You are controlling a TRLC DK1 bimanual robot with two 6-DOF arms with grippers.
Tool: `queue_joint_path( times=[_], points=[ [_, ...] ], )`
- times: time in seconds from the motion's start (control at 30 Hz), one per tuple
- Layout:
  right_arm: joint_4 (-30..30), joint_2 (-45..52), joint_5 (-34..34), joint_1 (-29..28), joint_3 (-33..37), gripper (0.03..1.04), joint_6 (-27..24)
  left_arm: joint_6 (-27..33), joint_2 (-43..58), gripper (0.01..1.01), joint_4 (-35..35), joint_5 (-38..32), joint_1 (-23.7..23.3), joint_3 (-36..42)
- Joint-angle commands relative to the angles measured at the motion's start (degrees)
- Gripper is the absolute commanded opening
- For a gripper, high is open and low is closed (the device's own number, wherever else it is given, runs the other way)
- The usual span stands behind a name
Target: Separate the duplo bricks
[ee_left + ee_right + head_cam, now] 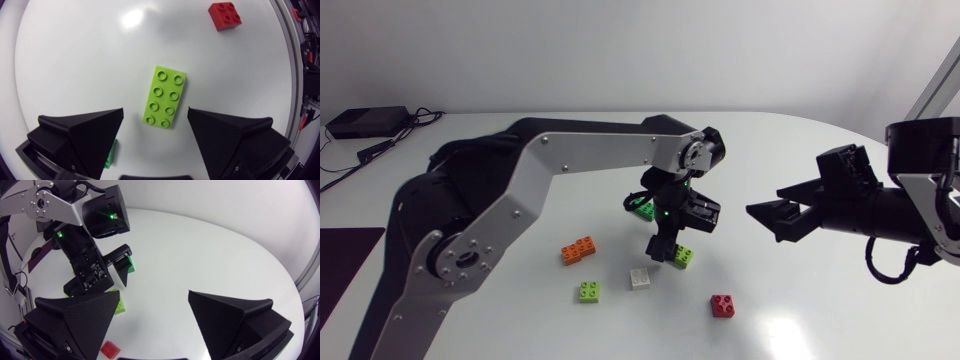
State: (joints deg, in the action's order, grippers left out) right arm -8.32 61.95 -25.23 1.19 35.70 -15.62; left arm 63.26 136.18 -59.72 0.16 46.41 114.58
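Note:
A lime green two-by-four brick (164,96) lies flat on the white table, directly under my left gripper (155,113). That gripper's fingers stand open on either side of it without touching. In the head view the left gripper (669,243) points down at mid-table with the lime brick (682,256) at its tips. A darker green brick (644,209) lies just behind it; in the left wrist view that green brick (111,153) shows as a sliver beside one finger. My right gripper (772,217) hovers open to the right, nothing in it, and looks at the left gripper (116,266).
Loose bricks lie near the left gripper: an orange one (578,250), a small lime one (588,291), a white one (639,278) and a red one (723,305). The red brick (225,15) lies ahead of the left gripper.

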Motion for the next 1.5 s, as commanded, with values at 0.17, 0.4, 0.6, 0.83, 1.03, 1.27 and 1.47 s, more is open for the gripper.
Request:
queue_joint_path(
  times=[0.17,0.4,0.6,0.83,1.03,1.27,1.47],
  points=[
    [1.46,-9.22,8.1,1.36,-3.54,0.99,1.82,-7.72,-15.24,0.987,12.97,-0.78,-0.62,-12.81],
    [1.64,-13.35,18.99,6.19,-3.01,0.99,2.52,-15.63,-30.71,0.987,26.77,-4.12,-3.61,-28.1],
    [2.16,-16.87,27.26,9.44,-3.1,0.99,2.17,-20.37,-44.51,0.987,38.98,-9.74,-4.93,-41.81],
    [0.76,-20.82,34.55,11.03,-2.83,0.99,-1.17,-21.08,-59.19,0.987,49.88,-20.29,-4.93,-53.06],
    [-2.58,-23.98,38.07,11.03,-1.6,0.99,-4.69,-20.99,-68.77,0.987,50.67,-25.39,-4.67,-56.67],
    [-3.28,-29.26,41.93,10.85,-1.6,0.99,-8.55,-19.76,-76.5,0.987,49.7,-31.28,-3.96,-59.21],
    [-5.48,-32.33,46.5,11.03,-1.51,0.99,-10.31,-18.97,-85.29,0.987,49.44,-33.65,-3.79,-63.52]
  ],
)
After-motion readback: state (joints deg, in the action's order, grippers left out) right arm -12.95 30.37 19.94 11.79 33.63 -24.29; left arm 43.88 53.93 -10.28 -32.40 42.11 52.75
